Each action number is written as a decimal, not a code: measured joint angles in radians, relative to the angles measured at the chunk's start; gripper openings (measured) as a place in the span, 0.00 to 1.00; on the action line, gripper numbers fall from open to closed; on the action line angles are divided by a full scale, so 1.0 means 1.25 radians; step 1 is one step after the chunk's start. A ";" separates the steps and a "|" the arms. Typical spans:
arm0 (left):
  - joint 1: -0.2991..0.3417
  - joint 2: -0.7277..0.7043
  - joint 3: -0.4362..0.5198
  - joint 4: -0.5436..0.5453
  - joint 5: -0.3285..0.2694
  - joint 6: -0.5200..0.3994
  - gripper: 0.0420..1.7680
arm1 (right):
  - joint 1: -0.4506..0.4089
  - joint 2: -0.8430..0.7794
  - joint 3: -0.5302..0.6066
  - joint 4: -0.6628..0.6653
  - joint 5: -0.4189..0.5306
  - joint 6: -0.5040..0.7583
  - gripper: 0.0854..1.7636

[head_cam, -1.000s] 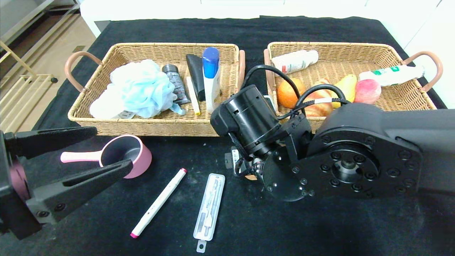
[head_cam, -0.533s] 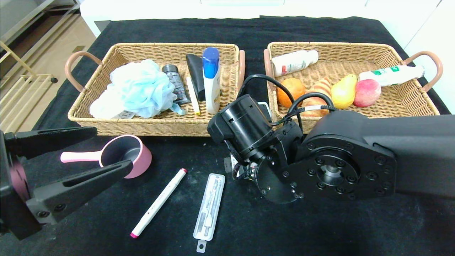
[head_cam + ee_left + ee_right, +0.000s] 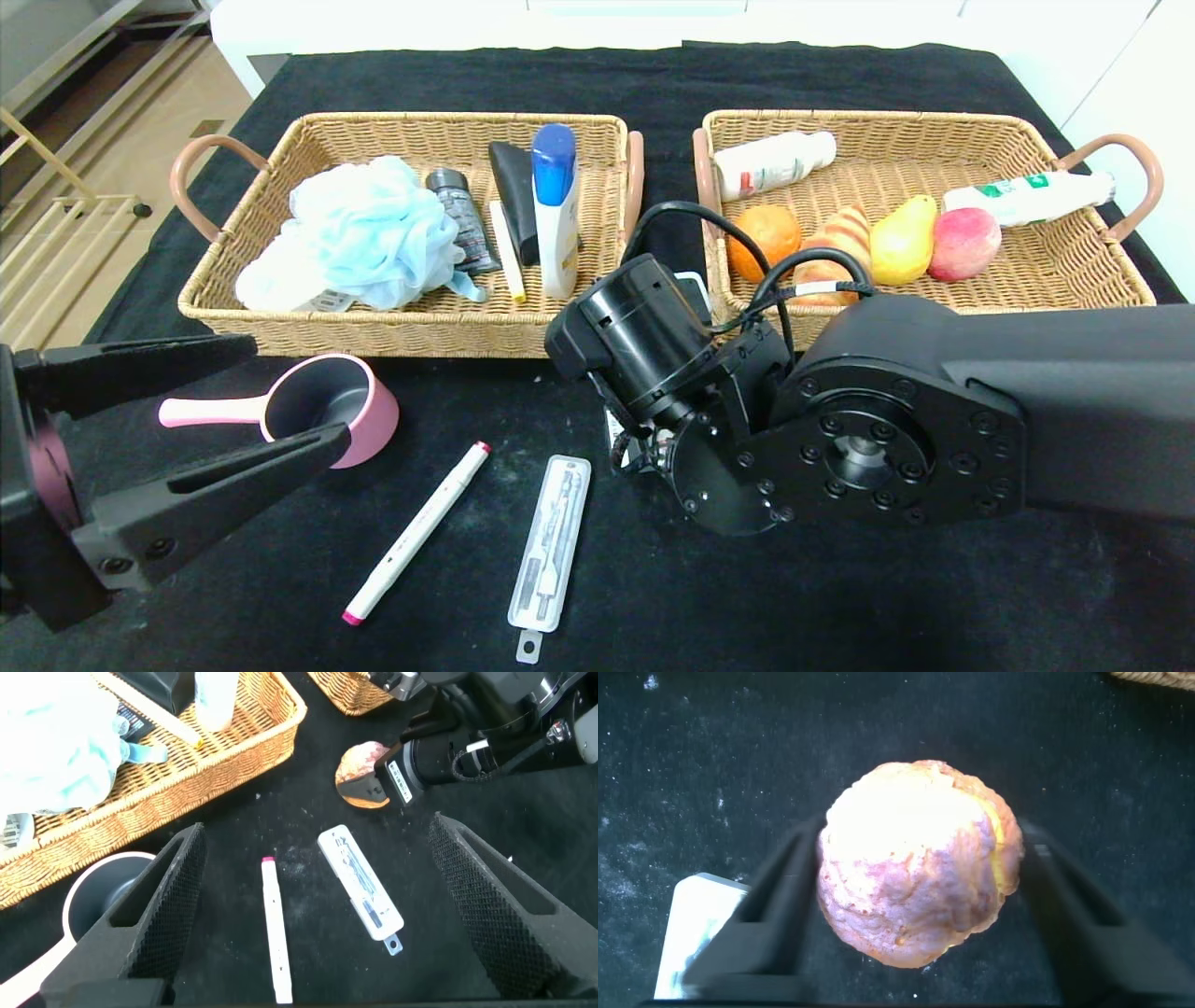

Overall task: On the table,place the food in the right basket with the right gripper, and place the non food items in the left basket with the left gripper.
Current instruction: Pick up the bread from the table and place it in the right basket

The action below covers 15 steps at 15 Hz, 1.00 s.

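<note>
Two baskets, three loose non-food items and one bun on the black table point(image 3: 934, 579)

My right wrist view alone shows the bun point(image 3: 920, 863) lying on the cloth with my right gripper point(image 3: 910, 915) fingers pressed against both its sides; the head view hides it beneath my right arm, and the left wrist view shows it only from the side point(image 3: 360, 775), near the plastic case point(image 3: 360, 885). My left gripper point(image 3: 271, 397) hangs at the near left edge, fingers wide apart and empty, just beside the pink cup point(image 3: 327, 409). Counted on the cloth: one cup, one marker point(image 3: 417, 532), one case. The left basket point(image 3: 401, 327) holds a blue bath puff, bottles and tubes; the right basket point(image 3: 1064, 280) holds four fruit-or-bread pieces and two bottles
</note>
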 joint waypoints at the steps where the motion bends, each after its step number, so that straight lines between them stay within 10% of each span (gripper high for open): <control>1: 0.000 0.000 0.001 0.000 0.000 0.000 0.97 | 0.000 0.000 0.000 0.000 0.001 0.000 0.66; 6: -0.001 0.000 0.001 0.000 0.000 0.001 0.97 | 0.000 0.000 0.003 0.000 0.002 0.002 0.43; 15: -0.002 0.000 0.002 0.000 -0.001 0.006 0.97 | 0.000 0.008 0.003 0.002 0.002 0.017 0.43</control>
